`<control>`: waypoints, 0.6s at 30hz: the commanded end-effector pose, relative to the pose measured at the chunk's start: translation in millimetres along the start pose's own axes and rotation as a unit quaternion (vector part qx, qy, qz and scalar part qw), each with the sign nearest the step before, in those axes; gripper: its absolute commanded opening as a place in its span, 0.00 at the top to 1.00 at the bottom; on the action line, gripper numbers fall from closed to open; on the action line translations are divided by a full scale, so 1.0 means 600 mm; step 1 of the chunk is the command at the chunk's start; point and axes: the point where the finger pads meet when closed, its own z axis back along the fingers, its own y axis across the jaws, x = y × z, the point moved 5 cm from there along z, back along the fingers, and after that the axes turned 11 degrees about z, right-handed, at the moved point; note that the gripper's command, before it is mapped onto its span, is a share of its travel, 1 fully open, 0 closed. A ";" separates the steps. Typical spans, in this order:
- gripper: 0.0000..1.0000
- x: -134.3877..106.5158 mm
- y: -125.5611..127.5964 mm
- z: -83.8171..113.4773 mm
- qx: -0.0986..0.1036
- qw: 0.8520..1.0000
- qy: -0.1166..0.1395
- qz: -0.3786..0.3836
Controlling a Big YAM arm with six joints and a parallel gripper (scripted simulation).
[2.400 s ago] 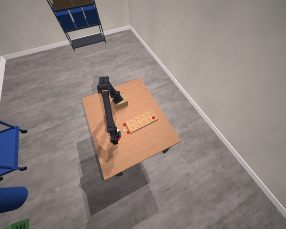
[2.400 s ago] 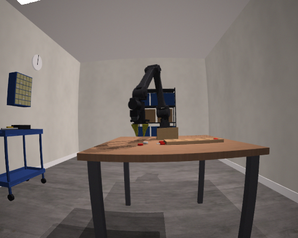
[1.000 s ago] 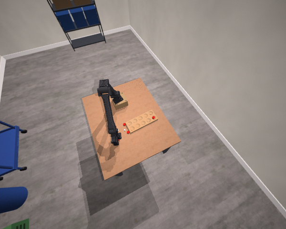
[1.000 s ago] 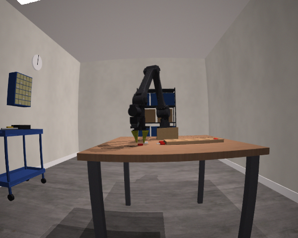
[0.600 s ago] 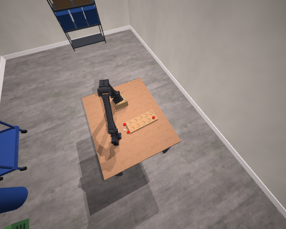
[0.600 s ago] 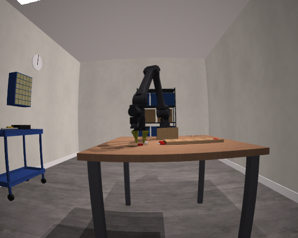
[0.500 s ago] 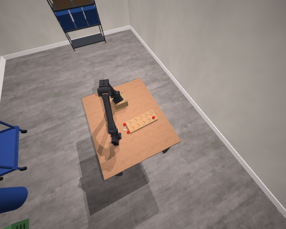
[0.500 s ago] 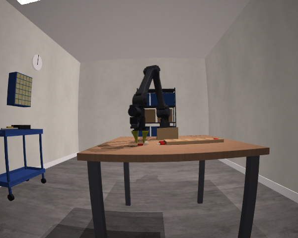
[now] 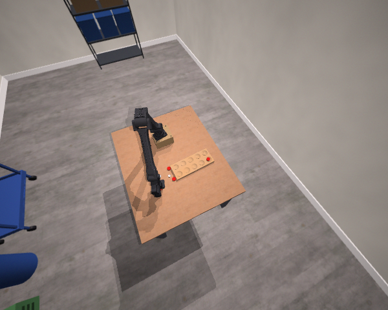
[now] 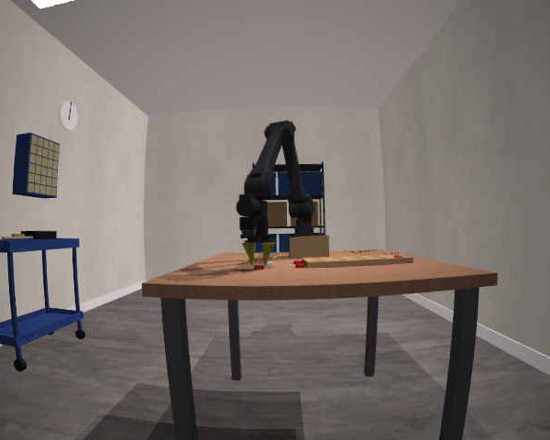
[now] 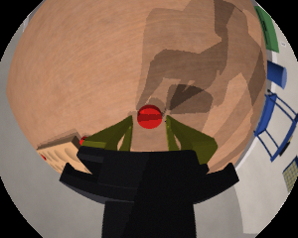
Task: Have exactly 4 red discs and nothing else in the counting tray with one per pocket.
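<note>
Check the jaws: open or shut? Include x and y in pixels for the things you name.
Open: the jaws (image 9: 160, 190) (image 10: 258, 264) stand apart, with a gap on either side of the red disc (image 10: 258, 267) (image 11: 149, 117) in the wrist view.

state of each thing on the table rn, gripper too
gripper: part open, fingers either side of a red disc
red disc: on the table, not gripped
tray: flat, one red disc in it
two red discs near tray: on the table, outside it
white disc: on the table
</note>
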 end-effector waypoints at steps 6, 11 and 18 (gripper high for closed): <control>0.56 -0.003 -0.006 -0.029 0.001 1.000 0.003 0.002; 0.56 -0.003 -0.007 -0.030 0.001 1.000 0.003 0.002; 1.00 -0.003 -0.006 -0.030 0.001 1.000 0.003 0.001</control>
